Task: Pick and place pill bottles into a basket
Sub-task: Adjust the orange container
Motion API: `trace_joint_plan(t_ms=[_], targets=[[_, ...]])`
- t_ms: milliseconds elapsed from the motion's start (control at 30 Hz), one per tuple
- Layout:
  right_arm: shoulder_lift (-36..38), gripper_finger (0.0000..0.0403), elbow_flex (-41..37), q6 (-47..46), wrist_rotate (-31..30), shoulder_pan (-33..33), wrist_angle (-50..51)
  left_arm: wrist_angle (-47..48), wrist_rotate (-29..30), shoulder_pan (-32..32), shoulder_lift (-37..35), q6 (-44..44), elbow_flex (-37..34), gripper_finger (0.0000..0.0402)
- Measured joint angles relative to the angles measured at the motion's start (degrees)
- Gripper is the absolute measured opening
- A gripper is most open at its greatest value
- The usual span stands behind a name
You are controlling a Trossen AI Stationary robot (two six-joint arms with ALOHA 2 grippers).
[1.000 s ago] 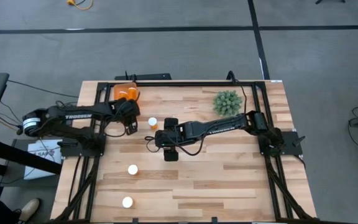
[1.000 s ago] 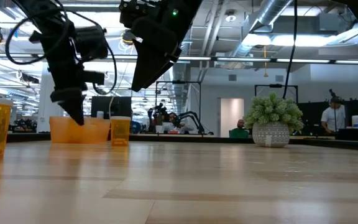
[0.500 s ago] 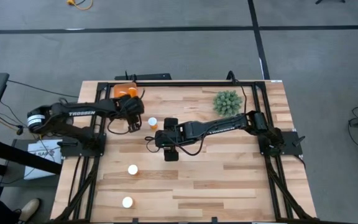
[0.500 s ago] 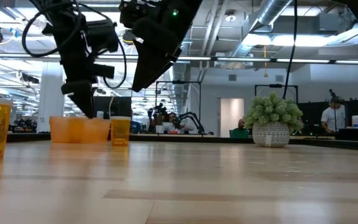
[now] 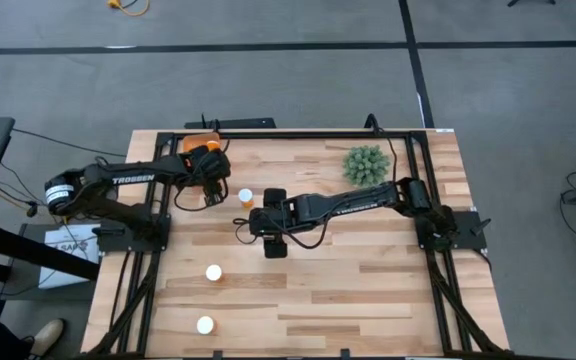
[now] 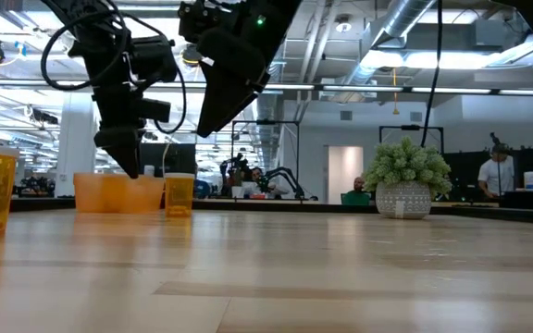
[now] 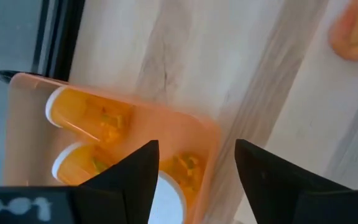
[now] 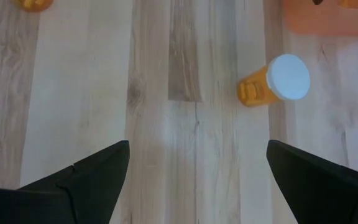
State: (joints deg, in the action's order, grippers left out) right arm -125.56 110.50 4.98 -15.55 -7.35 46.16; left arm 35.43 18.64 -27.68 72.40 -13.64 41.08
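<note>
Pill bottles are lying in two groups: at least three are resting in the orange basket (image 5: 200, 149) at about 11 o'clock on the table (image 5: 368, 290), as the left wrist view is showing, and three are standing loose on the wood. One loose bottle (image 5: 245, 197) is standing just beside the basket, a second (image 5: 213, 272) toward 8 o'clock, a third (image 5: 205, 324) near 7 o'clock.

The left gripper (image 5: 211, 180) is hanging over the basket's near edge with its fingers (image 7: 135, 177) spread apart and nothing between them. The right gripper (image 5: 274, 232) is hovering near the table's centre, fingers wide apart and holding nothing, with the nearest loose bottle (image 8: 275, 81) ahead of it.

Judging the risk: the left arm is working close to the basket wall, so a sideways sweep toward the nearby bottle could nudge the basket or topple that bottle, which would then roll. Both arms converging on that same bottle could collide.

One green spiky plant (image 5: 365, 165) is sitting at 1 o'clock.
</note>
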Motion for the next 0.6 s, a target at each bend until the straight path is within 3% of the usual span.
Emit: trace_joint_plan(t_ms=[333, 600], targets=[[0.0, 0.0372, 0.0, 0.0, 0.0, 0.0, -0.1, 0.2, -8.0, -2.6, 0.0, -0.7, 0.0, 0.0178], [0.0, 0.0372, 0.0, 0.1, 0.0, 0.0, -0.5, 0.2, -7.8, -2.6, 0.4, -0.7, 0.0, 0.0147]])
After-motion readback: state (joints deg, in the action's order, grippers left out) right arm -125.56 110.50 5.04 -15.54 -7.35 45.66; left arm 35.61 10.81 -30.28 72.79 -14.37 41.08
